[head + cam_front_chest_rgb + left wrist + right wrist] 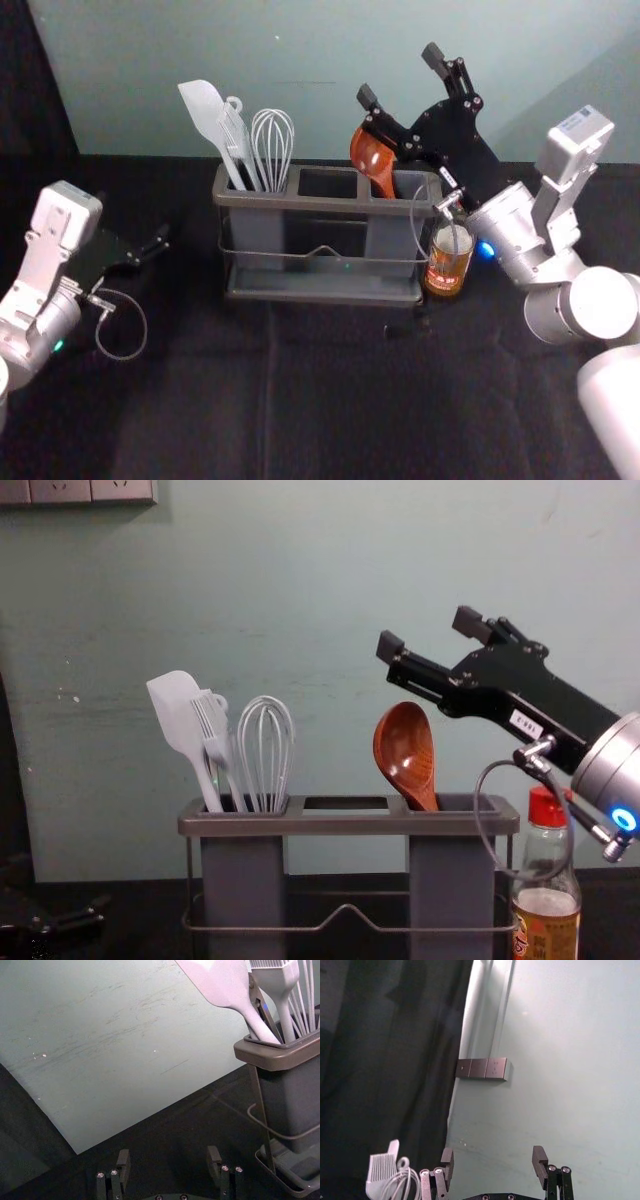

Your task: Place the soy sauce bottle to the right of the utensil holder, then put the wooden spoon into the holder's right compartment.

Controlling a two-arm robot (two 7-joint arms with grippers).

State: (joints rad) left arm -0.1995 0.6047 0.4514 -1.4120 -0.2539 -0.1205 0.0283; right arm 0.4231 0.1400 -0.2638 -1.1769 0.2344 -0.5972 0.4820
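Note:
The utensil holder (322, 285) stands mid-table. In its right compartment the wooden spoon (373, 158) leans with its bowl up; the chest view shows the spoon (405, 752) too. Touching or very near the holder's right side, the soy sauce bottle (449, 260) is upright, its red cap (547, 807) partly behind a cable. Open and empty, my right gripper (402, 72) is raised above the spoon, apart from it; its fingers spread in the right wrist view, gripper (493, 1162). My left gripper (160, 245) waits left of the holder, open in its wrist view, gripper (169, 1160).
A white spatula (203, 112), a brush (213, 730) and a whisk (272, 140) stand in the holder's left compartment. The wall (330, 60) rises close behind the table. Dark cloth (300, 400) covers the table in front of the holder.

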